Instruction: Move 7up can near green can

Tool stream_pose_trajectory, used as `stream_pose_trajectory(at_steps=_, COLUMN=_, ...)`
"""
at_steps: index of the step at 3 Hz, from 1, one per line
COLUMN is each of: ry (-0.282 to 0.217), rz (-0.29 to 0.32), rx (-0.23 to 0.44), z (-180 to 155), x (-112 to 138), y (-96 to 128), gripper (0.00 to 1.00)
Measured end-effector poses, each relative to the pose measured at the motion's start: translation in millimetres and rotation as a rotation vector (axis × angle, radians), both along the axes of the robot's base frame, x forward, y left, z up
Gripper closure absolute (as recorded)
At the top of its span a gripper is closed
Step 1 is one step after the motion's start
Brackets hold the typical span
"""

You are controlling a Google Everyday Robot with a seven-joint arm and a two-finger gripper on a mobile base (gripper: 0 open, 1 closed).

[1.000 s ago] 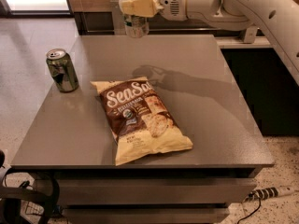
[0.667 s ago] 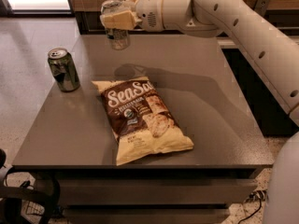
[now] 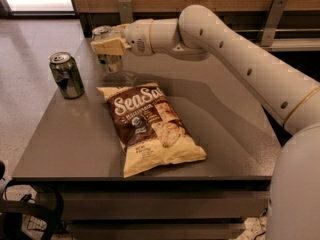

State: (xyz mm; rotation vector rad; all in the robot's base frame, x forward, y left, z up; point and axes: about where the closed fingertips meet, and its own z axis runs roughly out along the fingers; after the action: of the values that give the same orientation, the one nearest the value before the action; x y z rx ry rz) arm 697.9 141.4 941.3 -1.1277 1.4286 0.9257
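pale silver 7up can [image 3: 111, 64] gripped upright in pincer [image 3: 108, 48], table [image 3: 230, 134] rear, near dark green can [image 3: 66, 75].

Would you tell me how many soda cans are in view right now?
2. The green can stands near the left edge of the table; the 7up can is held in the gripper over the far side.
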Motion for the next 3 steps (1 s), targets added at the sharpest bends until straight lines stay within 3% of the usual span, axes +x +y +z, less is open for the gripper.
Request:
stream_pose_trajectory(at_steps=1, ry=0.006, rz=0.016, rx=0.015, z=-24, x=-8, y=28, gripper=1.0)
stream_pose_trajectory(at_steps=2, ry=-0.02, rz=0.002, rx=-0.038, z=-38, x=-16, y=41, gripper=0.97)
stream_pose_trajectory(at_steps=3, ry=-0.019, rz=0.008, rx=-0.034, z=-37, x=-17, y=43, gripper=0.77)
